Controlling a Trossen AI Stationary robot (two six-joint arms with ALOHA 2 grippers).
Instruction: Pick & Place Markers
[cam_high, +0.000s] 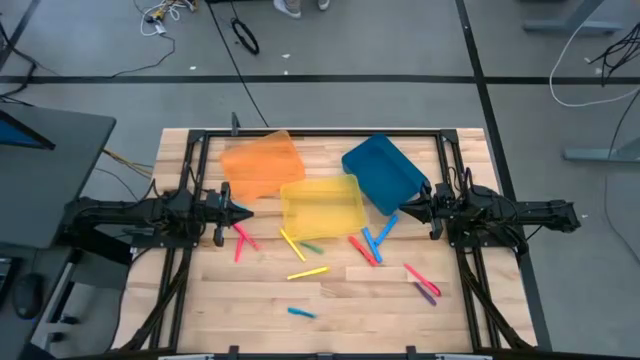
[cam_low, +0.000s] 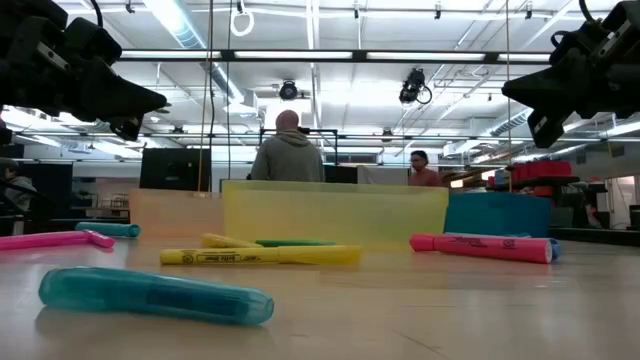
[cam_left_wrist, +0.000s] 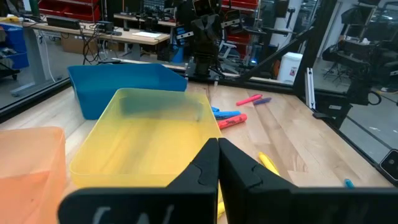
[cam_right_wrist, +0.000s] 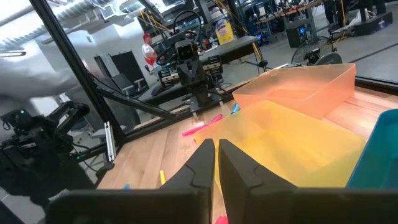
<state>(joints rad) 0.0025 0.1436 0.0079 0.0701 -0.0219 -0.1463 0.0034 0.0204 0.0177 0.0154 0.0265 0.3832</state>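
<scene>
Both dark arms sit parked at the table's sides, the left gripper (cam_high: 243, 211) and the right gripper (cam_high: 407, 208) each with its fingers pressed together and holding nothing, so you are at the very start of a pick. The short thin plastic markers (cam_high: 365, 247) lie loose on the pale wooden table (cam_high: 340, 310), none of them in a bin: a pink pair near the left gripper (cam_high: 240, 241), a yellow and a green one just below the translucent yellow plastic bin (cam_high: 322, 204), a red and blue cluster between that bin and the right gripper, a lone yellow marker (cam_high: 308, 272) further toward the near edge, a pink and purple pair at the right (cam_high: 422, 282), and a small teal one (cam_high: 301, 313) nearest the front. The translucent orange bin (cam_high: 260, 162) and the solid-looking blue bin (cam_high: 383, 172) stand behind. Spread the fingers before you descend, and take the nearest single piece for each arm; the pink pair suits the left. Line the fingers across the barrel, not along it. The red and blue cluster appears to overlap, though the overhead view is too coarse to be sure, so pick from its outer edge. Come down clear of the yellow bin's wall, which stands close to several targets.
</scene>
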